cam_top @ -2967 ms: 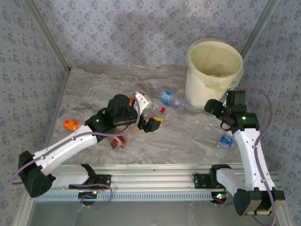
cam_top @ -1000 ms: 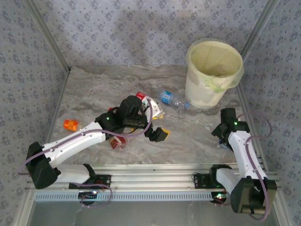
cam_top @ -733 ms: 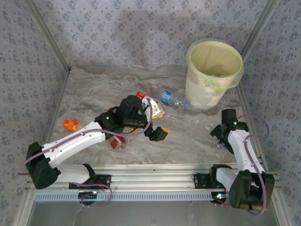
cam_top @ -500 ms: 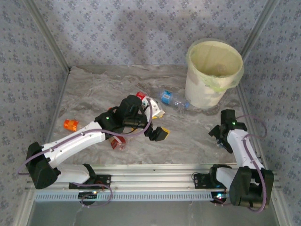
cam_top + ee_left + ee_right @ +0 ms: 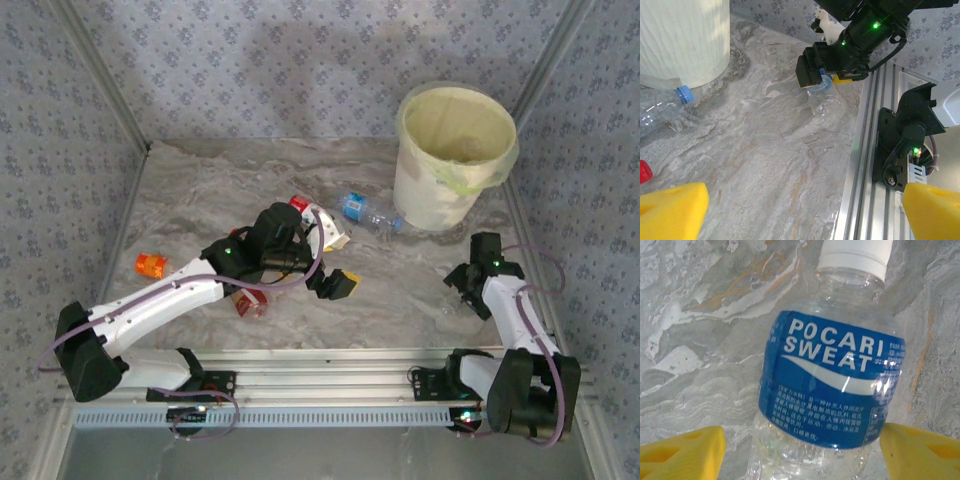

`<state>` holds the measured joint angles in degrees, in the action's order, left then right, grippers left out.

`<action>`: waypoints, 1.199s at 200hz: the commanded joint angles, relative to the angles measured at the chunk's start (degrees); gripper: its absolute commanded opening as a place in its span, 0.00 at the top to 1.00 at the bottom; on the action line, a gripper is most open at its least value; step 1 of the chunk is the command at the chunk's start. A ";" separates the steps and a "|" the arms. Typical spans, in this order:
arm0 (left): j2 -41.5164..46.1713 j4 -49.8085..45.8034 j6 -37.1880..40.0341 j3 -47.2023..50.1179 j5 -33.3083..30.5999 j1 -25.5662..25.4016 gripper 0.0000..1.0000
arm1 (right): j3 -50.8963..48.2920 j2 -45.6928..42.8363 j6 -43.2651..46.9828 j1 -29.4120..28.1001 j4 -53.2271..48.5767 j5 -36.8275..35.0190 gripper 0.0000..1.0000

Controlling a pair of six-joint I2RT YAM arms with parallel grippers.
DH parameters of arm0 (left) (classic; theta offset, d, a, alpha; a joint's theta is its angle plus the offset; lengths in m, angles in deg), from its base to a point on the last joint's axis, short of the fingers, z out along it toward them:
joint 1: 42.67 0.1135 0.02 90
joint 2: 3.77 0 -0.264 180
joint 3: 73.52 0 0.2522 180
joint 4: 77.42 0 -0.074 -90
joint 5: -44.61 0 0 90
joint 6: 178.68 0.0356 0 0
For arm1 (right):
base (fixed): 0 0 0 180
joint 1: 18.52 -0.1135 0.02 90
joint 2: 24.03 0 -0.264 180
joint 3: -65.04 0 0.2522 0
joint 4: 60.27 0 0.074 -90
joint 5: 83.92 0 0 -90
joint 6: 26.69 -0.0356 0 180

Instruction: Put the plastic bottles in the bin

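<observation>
A clear plastic bottle [image 5: 827, 390] with a blue-and-white label and a white cap lies on the marble table. The yellow fingers of my right gripper [image 5: 800, 450] stand on either side of it, open, with a gap at the left finger. From above, my right gripper [image 5: 462, 288] is low near the table's right edge, in front of the bin [image 5: 430, 200]. My left gripper [image 5: 335, 283] hovers open mid-table with nothing between its fingers [image 5: 675, 210]. Another clear bottle [image 5: 368, 213] with a blue label lies against the bin's base. An orange bottle [image 5: 151, 265] lies far left.
More bottles lie round and under my left arm: a red-capped one [image 5: 300, 205], a white-labelled one [image 5: 333, 235] and a brown one [image 5: 250, 300]. The aluminium rail [image 5: 865, 165] runs along the near edge. The bin's ribbed wall [image 5: 685, 40] rises beside the blue-capped bottle [image 5: 660, 107].
My right gripper has come down over the blue-labelled bottle and its jaws have narrowed round it. My left arm has stayed put over the last second.
</observation>
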<state>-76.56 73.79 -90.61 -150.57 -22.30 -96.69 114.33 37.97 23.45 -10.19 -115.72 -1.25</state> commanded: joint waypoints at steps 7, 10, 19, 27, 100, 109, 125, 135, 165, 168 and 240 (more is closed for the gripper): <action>1.37 0.26 1.02 -1.66 0.10 0.14 0.00 | -0.55 2.58 0.77 2.31 3.65 2.37 0.17; 1.37 0.30 1.02 -1.66 0.19 0.14 0.00 | -0.44 3.00 0.98 2.51 3.96 2.54 0.17; 1.34 0.37 0.90 -1.60 0.28 0.14 0.00 | 0.07 3.82 1.24 2.98 3.91 2.23 0.17; 1.34 0.44 0.83 -1.58 0.45 0.14 0.00 | 0.47 4.42 1.51 3.56 3.95 2.12 0.17; 1.08 0.57 0.90 -1.49 0.37 0.14 0.00 | 0.88 7.91 3.34 7.65 6.98 4.65 0.17; 1.08 0.52 0.89 -1.48 0.37 0.15 0.00 | 0.94 8.09 3.37 7.66 8.59 4.63 0.17; 0.99 0.52 0.88 -1.49 0.27 0.15 0.00 | 0.79 8.56 5.46 7.90 9.19 4.78 0.18; 0.95 0.53 0.94 -1.41 0.20 0.14 0.00 | 0.69 8.81 5.74 8.00 9.79 4.97 0.18; 0.97 0.65 0.99 -1.31 0.02 0.14 0.00 | 0.68 9.78 5.99 8.06 10.95 4.58 0.22; 0.95 0.65 0.98 -1.31 0.02 0.14 0.00 | 0.64 9.81 5.99 8.03 11.05 4.54 0.22; 1.16 0.81 1.00 -0.98 -0.71 0.14 0.00 | 1.96 3.71 8.87 5.99 10.38 3.14 0.33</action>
<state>-76.56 73.82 -90.61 -150.57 -22.30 -96.69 114.28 46.25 29.99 -2.78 -104.20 3.10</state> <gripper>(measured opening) 0.994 0.674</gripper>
